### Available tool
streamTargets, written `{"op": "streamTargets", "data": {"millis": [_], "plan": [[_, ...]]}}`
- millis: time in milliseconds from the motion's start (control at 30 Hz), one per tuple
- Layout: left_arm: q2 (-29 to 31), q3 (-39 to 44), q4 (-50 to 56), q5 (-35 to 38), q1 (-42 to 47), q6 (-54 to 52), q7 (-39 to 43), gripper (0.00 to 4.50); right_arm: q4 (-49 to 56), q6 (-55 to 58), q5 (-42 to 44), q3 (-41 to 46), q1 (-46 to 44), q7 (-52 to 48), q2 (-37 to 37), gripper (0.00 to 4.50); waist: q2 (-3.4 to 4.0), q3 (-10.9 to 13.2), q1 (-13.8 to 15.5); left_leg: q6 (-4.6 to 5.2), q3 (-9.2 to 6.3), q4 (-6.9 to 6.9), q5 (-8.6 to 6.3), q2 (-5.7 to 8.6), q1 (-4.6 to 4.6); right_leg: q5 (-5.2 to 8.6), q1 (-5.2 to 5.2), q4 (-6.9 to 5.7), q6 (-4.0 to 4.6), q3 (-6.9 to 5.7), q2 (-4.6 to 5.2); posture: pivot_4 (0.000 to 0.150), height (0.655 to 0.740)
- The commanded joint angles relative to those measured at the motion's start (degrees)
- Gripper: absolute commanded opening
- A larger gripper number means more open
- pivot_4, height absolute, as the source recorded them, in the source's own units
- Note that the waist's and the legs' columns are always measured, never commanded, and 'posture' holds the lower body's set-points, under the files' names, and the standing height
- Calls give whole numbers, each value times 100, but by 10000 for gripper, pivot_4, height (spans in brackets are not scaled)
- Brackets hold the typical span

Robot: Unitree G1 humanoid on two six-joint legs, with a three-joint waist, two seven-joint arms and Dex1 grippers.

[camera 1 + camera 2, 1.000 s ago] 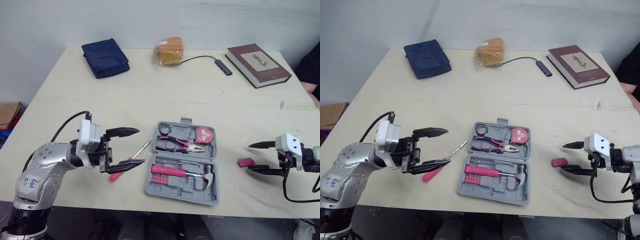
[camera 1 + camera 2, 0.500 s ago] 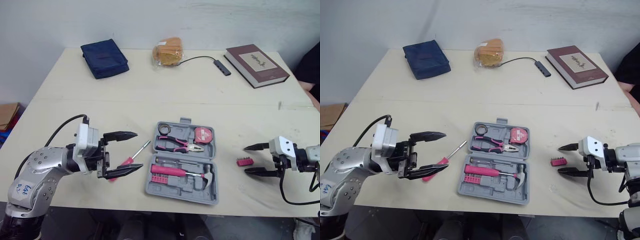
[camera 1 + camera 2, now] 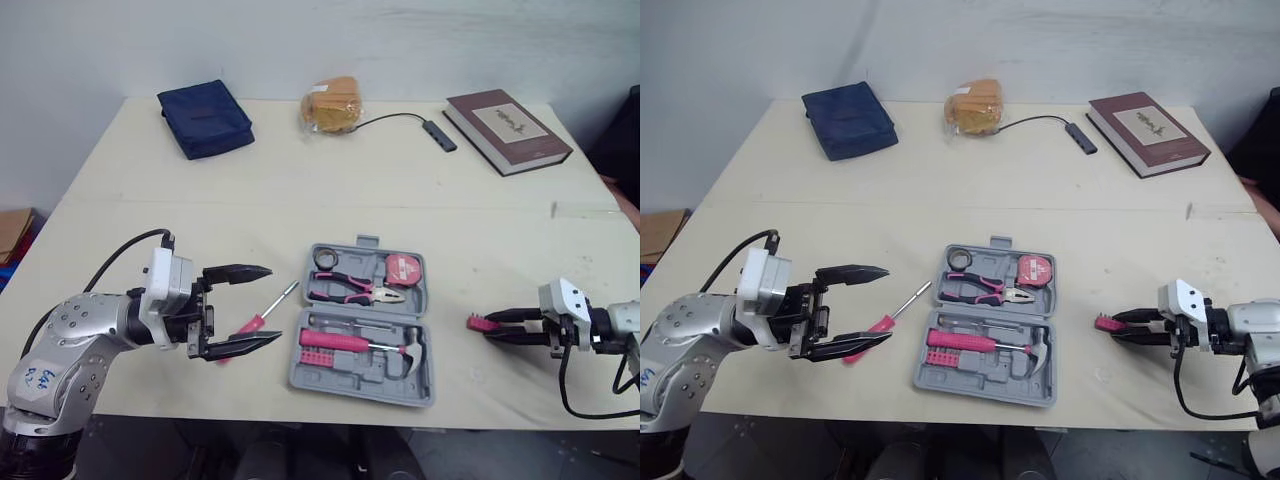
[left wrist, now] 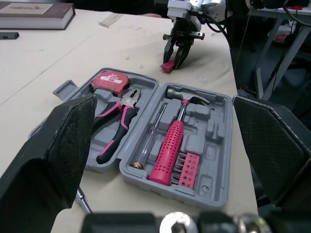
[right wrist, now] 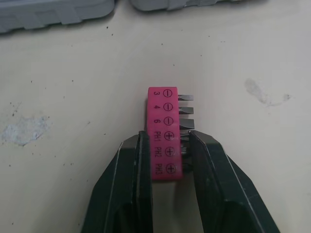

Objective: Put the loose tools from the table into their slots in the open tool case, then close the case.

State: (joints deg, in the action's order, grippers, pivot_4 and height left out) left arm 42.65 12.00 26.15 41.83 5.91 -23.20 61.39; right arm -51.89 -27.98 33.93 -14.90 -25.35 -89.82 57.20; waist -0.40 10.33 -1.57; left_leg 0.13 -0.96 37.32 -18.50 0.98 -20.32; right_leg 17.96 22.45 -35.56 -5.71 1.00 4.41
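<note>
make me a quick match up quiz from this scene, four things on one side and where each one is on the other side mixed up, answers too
Things
1. bit holder
2. screwdriver
3. pliers
4. book

Places
a. in a slot of the open case
b. far right corner of the table
c. held by the right gripper
d. loose on the table, left of the case

Pairs: 1-c, 2-d, 3-a, 4-b

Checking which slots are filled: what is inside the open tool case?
Pliers, a tape measure, a hammer with a pink handle, a thin driver shaft and a pink bit strip. The slot floors under them are covered.
</note>
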Motion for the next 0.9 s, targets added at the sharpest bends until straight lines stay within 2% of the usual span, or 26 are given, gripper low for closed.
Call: {"op": "streamTargets", "data": {"millis": [33,100,200,333,467,533,667,800,900], "plan": [[-13,20,27,68,64,50,12,45000,789,442,242,612,267,-268,-21,7439,11,2,2,-2,0,-3,1,0,-2,0,2,0,1,-1,0,1500,7400],[-19,17,26,54,62,68,12,45000,1240,623,126,884,515,-17,-37,7439,15,4,6,-2,0,-5,1,0,-3,0,3,0,1,-1,-1,1500,7400],[-58,15,-37,-46,87,243,61,45000,3219,1961,-3,1301,1245,1285,349,7439,20,6,19,-1,-1,-5,0,0,-5,0,5,1,1,-1,0,1500,7400],[-125,-100,-195,-280,209,616,200,45000,5769,3597,38,1852,2068,2406,867,7439,42,9,33,-1,-2,-3,0,2,-14,0,14,0,1,-1,2,1500,7400],[-188,-221,-489,-551,262,986,375,45000,7380,4772,455,2069,2122,2901,954,7439,32,14,15,-2,-6,-9,1,1,-13,1,13,1,2,-4,-2,1500,7400],[-235,-308,-596,-703,229,1183,433,45000,8024,5545,266,1857,1888,3301,1113,7439,31,14,19,-1,-5,-11,0,1,-14,1,14,3,2,-4,-2,1500,7400],[-278,-441,-668,-929,118,1475,511,45000,8855,6680,938,1646,1538,3297,1193,7439,25,18,46,5,-9,-9,-3,3,-25,1,18,14,1,-6,4,1500,7400],[-192,-622,-646,-1213,-93,1700,644,45000,9354,6978,428,1070,1164,3428,1150,7439,25,18,90,12,-10,-14,-7,2,-42,1,31,29,1,-10,5,1500,7400],[-246,-631,-481,-966,-253,1371,490,45000,9733,7428,153,366,794,3366,1144,7439,25,17,109,13,-10,-8,-8,2,-74,0,61,28,0,-9,5,1500,7400]]}}
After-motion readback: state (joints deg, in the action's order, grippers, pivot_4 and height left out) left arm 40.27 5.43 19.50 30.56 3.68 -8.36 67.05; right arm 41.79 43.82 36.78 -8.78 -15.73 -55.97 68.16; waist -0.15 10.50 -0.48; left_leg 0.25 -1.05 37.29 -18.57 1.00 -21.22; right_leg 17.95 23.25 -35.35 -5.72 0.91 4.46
